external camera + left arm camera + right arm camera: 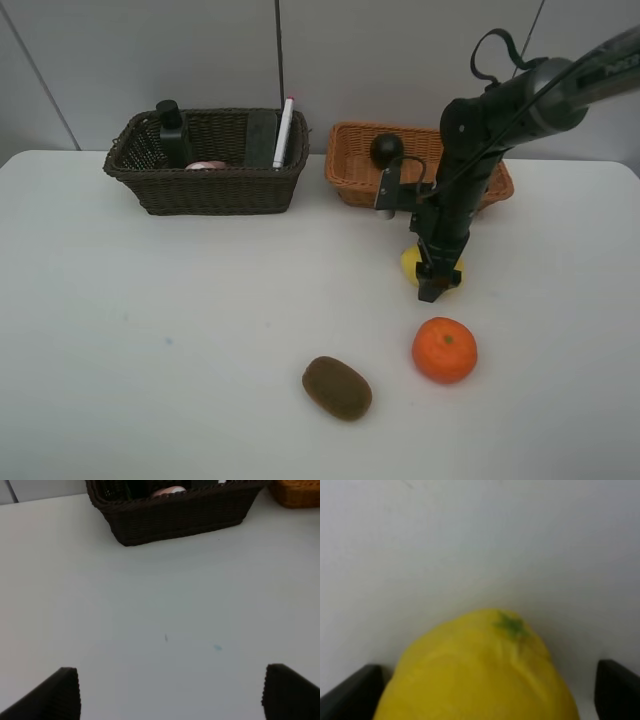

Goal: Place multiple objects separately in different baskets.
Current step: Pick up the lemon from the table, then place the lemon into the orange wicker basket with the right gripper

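Straddling lemon (480,670), right jaws spread.

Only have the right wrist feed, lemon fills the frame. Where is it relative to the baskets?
Observer: The lemon is outside both, on the table just in front of the light orange-tan basket. The right claw is down over it.
Operator: Anything in that basket?
Observer: Only the mangosteen.
Operator: Other fruit on the table?
Observer: The orange and the kiwi, both nearer the front edge than the lemon.
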